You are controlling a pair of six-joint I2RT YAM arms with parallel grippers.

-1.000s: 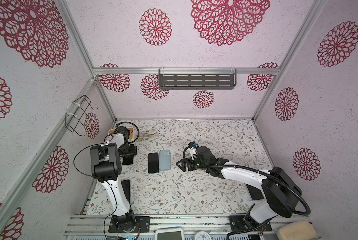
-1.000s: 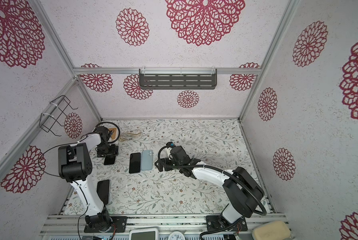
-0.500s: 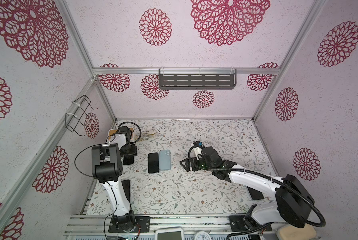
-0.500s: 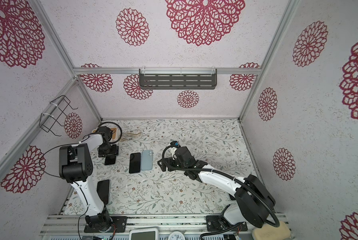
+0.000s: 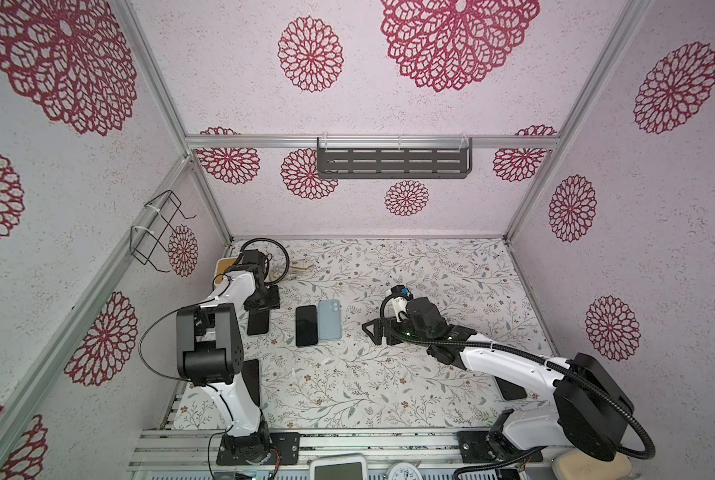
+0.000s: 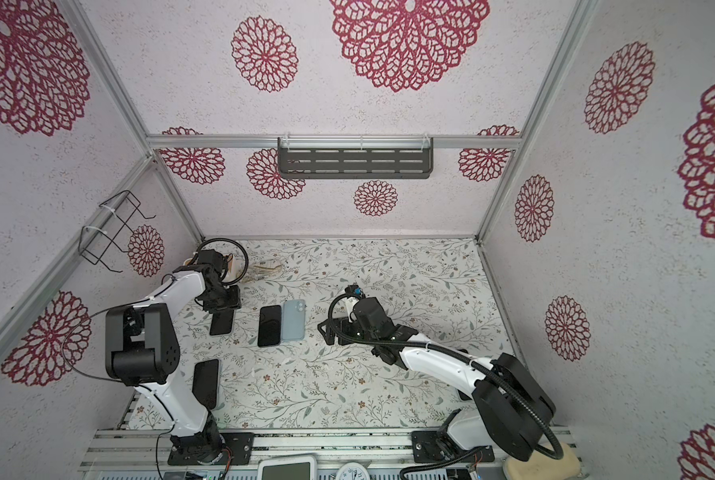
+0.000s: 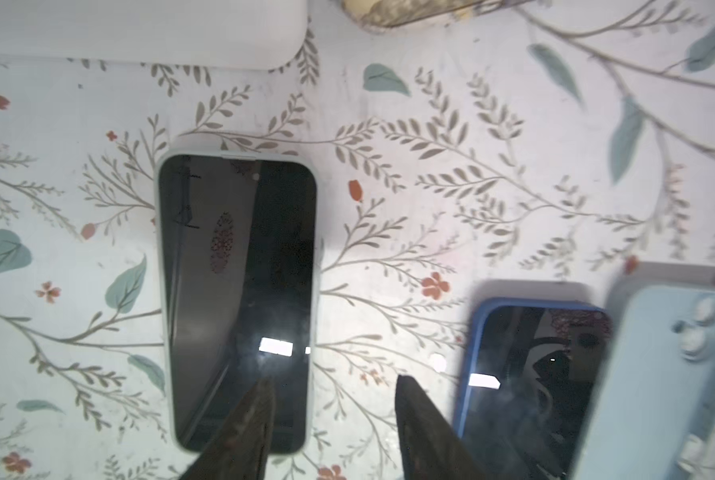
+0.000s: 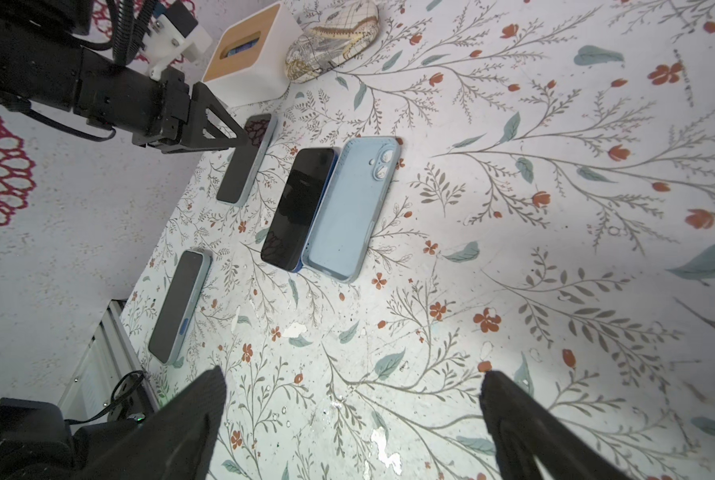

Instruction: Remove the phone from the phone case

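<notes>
No legible txt, labels, brands or signs anywhere; dial [image 6: 352, 473] nrs too small.

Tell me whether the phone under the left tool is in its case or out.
In its case: the pale rim wraps the phone on every visible side.

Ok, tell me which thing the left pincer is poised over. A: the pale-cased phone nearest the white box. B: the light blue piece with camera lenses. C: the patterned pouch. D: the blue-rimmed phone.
A: in the left wrist view one finger of the left pincer overlaps the screen of the pale-cased phone, with the blue-rimmed phone off to the side.
</notes>
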